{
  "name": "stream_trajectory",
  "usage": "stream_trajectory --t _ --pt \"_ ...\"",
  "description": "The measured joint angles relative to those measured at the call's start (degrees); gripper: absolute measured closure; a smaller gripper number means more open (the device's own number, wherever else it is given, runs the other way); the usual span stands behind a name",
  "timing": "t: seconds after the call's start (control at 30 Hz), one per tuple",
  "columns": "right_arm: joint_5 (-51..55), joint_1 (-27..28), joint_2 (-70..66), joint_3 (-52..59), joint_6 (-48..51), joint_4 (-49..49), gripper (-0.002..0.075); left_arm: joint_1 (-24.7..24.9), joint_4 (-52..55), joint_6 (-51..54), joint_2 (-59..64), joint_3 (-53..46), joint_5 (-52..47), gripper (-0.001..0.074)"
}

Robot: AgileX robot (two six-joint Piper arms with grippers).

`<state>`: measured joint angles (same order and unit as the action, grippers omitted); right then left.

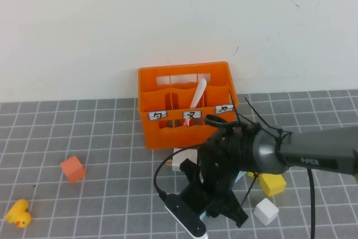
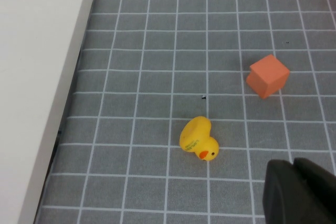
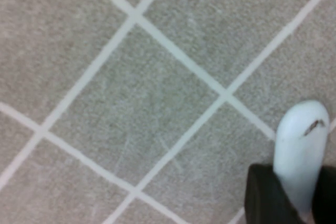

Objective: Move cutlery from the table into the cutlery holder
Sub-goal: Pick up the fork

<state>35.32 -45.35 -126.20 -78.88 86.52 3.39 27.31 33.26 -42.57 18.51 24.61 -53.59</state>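
Note:
The orange cutlery holder [image 1: 184,107] stands at the back of the grey tiled table [image 1: 100,138]. A pale pink utensil [image 1: 199,93] stands in its middle compartment. My right arm [image 1: 240,152] reaches down in front of the holder and hides its own gripper in the high view. In the right wrist view my right gripper [image 3: 291,184] is shut on the rounded handle of the light blue fork [image 3: 302,140], just above the table [image 3: 131,103]. The fork's tines are hidden. My left gripper [image 2: 300,192] is shut and empty, high over the left side of the table.
A white-and-green tube [image 1: 183,159] lies in front of the holder, partly under my right arm. A yellow block [image 1: 273,183] and a white block [image 1: 266,211] sit to its right. An orange cube [image 1: 72,169] [image 2: 268,75] and a yellow duck [image 1: 18,213] [image 2: 199,139] sit at the left.

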Motion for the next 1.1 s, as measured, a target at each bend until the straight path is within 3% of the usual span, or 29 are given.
stream_trajectory --t 0.23,0.47,0.67,0.77,0.93,1.1 --pt "0.51 0.09 0.00 -0.12 1.00 -0.80 0.0542 0.00 0.00 0.00 0.00 0.00 0.00 0.0735" --pt "-0.21 0.20 -0.12 -0.12 1.10 -1.59 0.0462 0.00 0.00 0.11 0.00 0.00 0.00 0.0735" --pt "-0.58 0.43 -0.12 -0.12 -1.76 -2.41 0.0447 0.00 0.00 0.11 0.00 0.00 0.00 0.0735" --pt "-0.08 0.43 -0.12 -0.12 -2.75 -2.53 0.0489 0.00 0.00 0.11 0.00 0.00 0.05 0.0735" --pt "1.26 0.43 -0.12 -0.12 -5.03 -3.39 0.0653 0.00 0.00 0.11 0.00 0.00 0.14 0.0735" --pt "1.48 0.43 -0.12 -0.12 -8.60 -4.06 0.0652 0.00 0.00 0.11 0.00 0.00 0.28 0.0735"
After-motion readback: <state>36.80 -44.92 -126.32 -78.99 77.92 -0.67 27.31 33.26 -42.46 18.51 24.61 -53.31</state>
